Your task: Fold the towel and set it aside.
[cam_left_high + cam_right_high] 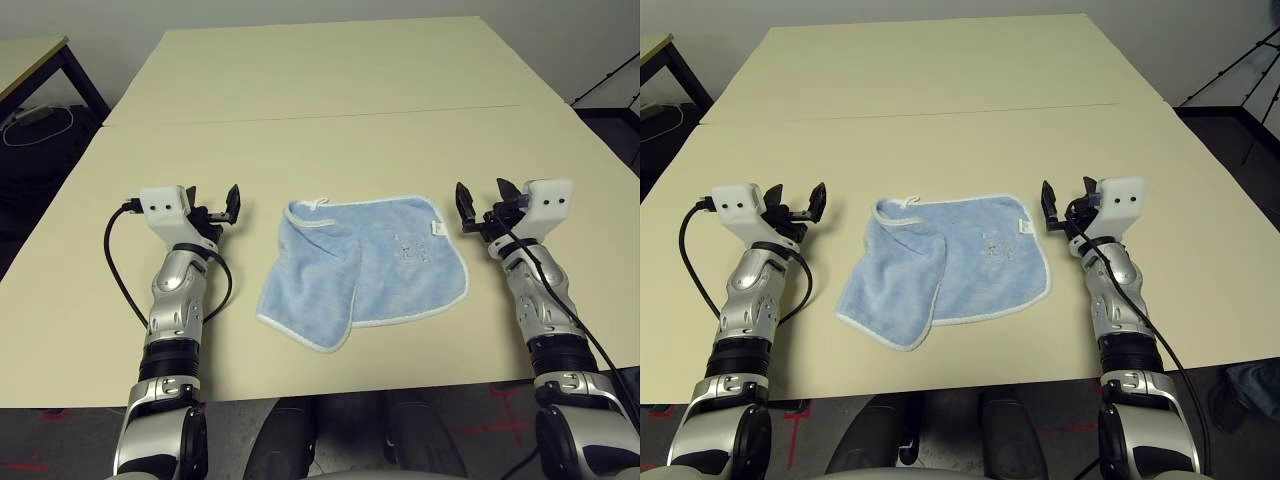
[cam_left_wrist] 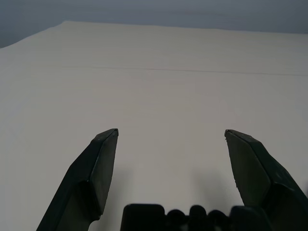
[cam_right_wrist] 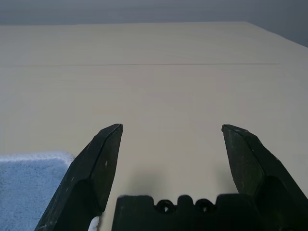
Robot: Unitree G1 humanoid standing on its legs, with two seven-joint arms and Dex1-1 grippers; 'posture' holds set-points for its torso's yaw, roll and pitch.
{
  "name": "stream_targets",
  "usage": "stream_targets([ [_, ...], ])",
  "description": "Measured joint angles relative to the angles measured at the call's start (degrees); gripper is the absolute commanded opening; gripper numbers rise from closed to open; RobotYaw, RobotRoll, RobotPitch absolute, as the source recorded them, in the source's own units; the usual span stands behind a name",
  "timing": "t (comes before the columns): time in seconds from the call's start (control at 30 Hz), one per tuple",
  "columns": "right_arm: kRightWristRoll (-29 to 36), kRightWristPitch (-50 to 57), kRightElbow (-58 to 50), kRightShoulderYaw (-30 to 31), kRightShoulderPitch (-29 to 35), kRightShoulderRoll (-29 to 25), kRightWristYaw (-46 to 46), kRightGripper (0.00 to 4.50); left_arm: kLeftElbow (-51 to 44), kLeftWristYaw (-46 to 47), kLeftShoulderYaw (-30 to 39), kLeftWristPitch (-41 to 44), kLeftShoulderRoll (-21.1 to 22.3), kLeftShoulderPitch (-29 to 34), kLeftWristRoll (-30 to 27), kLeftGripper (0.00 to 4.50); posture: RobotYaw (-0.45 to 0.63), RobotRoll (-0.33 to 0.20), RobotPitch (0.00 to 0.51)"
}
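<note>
Towel [image 1: 385,262], light blue, terry, white stitched edging. Tag [image 1: 438,228], small, white, near the right-hand edge; any wording too small to read. Beside it, a small grey printed or stitched motif [image 1: 412,250], not legible. Loop [image 1: 318,203], white, at the far edge.

Position: on the desk [image 1: 330,150], between the two tools, touching neither; right-hand edge near the right tool, left part farther from the left tool. Condition: left part folded over at a slant, the rest lying flat.

Left tool [image 2: 171,132]: fingers wide apart, nothing held, above bare desk.

Right tool [image 3: 172,127]: fingers wide apart, nothing held.
</note>
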Motion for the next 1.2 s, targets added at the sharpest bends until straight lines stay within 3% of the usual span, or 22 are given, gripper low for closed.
stream_targets([
  [0.47, 0.2, 1.5, 0.0, -0.2, 0.0, -1.0, 1.9, 4.48, -0.4, -2.5, 0.0, 2.4, 1.6, -0.2, -1.9, 4.49, 0.01, 0.0, 0.118],
  [0.77, 1.2, 3.7, 0.0, 0.0, -0.2, -2.1, 5.9, 4.48, 1.7, -20.8, -0.3, 4.0, 10.1, -3.0, -5.8, 4.49, 0.02, 0.0, 0.129],
  [1.2, 1.3, 7.1, -2.0, 0.4, -1.3, -4.2, 10.5, 4.48, 2.3, -44.2, -8.4, 10.5, 14.2, -4.0, -7.6, 4.49, 0.01, 0.0, 0.134],
])
